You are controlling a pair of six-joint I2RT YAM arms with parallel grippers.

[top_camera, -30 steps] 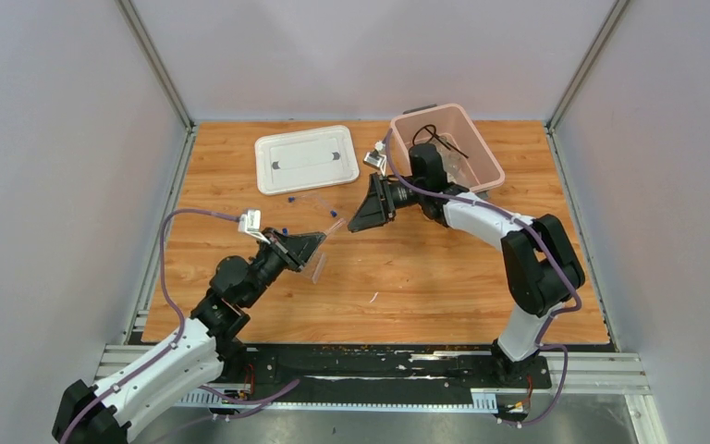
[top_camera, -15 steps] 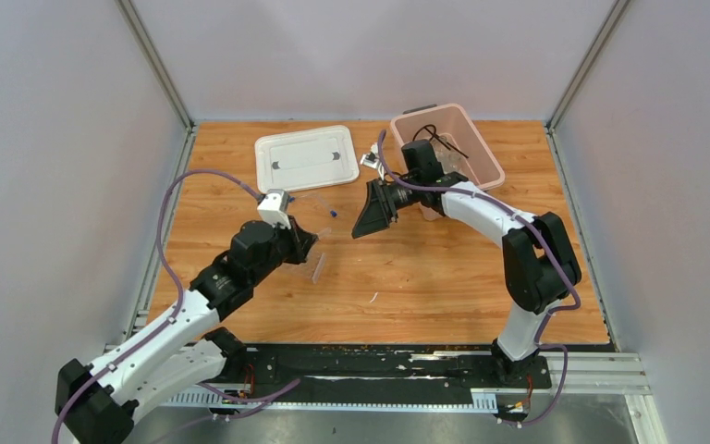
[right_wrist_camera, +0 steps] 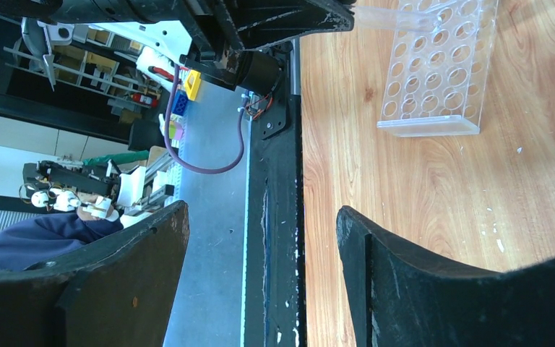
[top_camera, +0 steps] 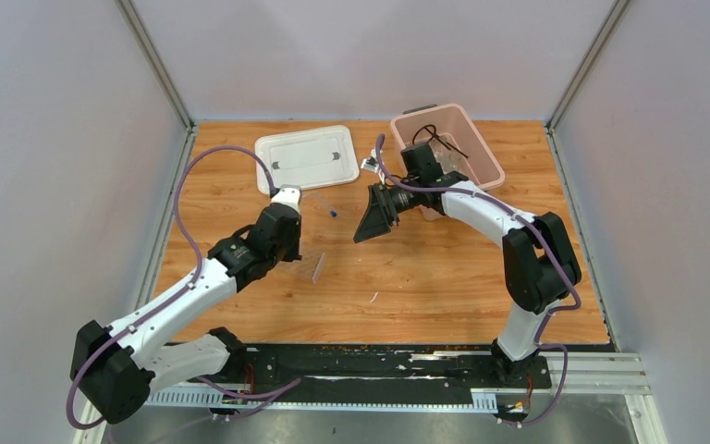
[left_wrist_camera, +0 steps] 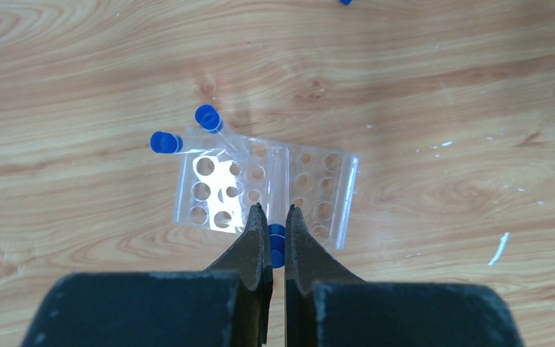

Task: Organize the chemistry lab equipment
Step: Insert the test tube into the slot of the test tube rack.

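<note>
1. The left gripper (left_wrist_camera: 275, 217) points slantwise down at the wooden table (top_camera: 425, 277). Its fingers are pressed in on the blue cap of a blue-capped tube (left_wrist_camera: 277, 240), whose clear body runs out across the clear tube rack (left_wrist_camera: 260, 189).
2. The rack lies flat on the wood, left of the table's middle. Two more tubes rest at one corner of it, one (left_wrist_camera: 165, 142) just beside the other (left_wrist_camera: 208, 117), with their caps past the rack's edge.
3. A loose tube (top_camera: 333, 214) lies on the bare wood between the rack and the white lid (top_camera: 307, 158).
4. The right gripper (right_wrist_camera: 261, 215) hangs over the middle of the table, fingers spread wide and empty, apart from the rack.
5. The pink bin (top_camera: 488, 150) stands at the far right, with the black wire ring tripod (top_camera: 430, 132) inside it.
</note>
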